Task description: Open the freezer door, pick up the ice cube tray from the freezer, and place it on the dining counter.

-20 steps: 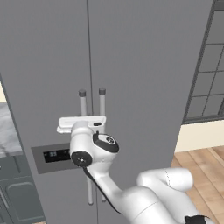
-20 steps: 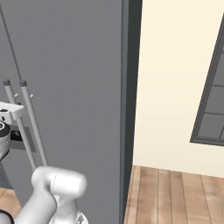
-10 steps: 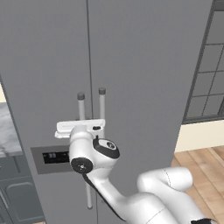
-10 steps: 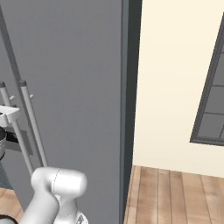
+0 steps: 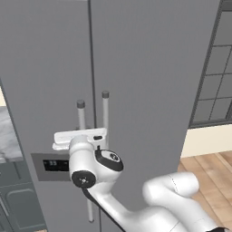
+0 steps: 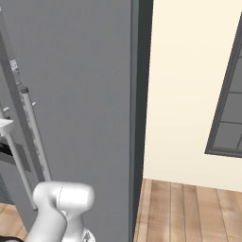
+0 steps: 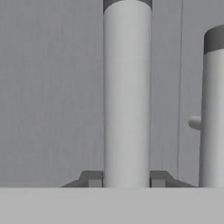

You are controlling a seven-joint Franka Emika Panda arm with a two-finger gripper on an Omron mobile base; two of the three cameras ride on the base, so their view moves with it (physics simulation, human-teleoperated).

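The freezer door (image 5: 45, 81) is the left grey door with the dark dispenser panel (image 5: 52, 165). My gripper (image 5: 81, 135) is shut on its vertical silver bar handle (image 5: 81, 118), just below the bar's top. In the hand view the handle (image 7: 127, 87) runs straight up between my two fingertips (image 7: 94, 179), with the gripper (image 7: 126, 179) clamped around it. The ice cube tray and most of the freezer's inside are hidden behind the door. The dining counter is out of view.
The plain grey door (image 5: 145, 77) stands to the right, its own handle (image 5: 105, 118) close beside mine and also at the hand view's right edge (image 7: 212, 109). A marble counter's edge (image 5: 7, 136) lies left. A dark-framed window (image 5: 213, 68) and wooden floor (image 6: 189, 208) are to the right.
The hand and the freezer door's handle have slid a little down and left in the left base view, as the door edge starts to come outward. The grip stays the same.
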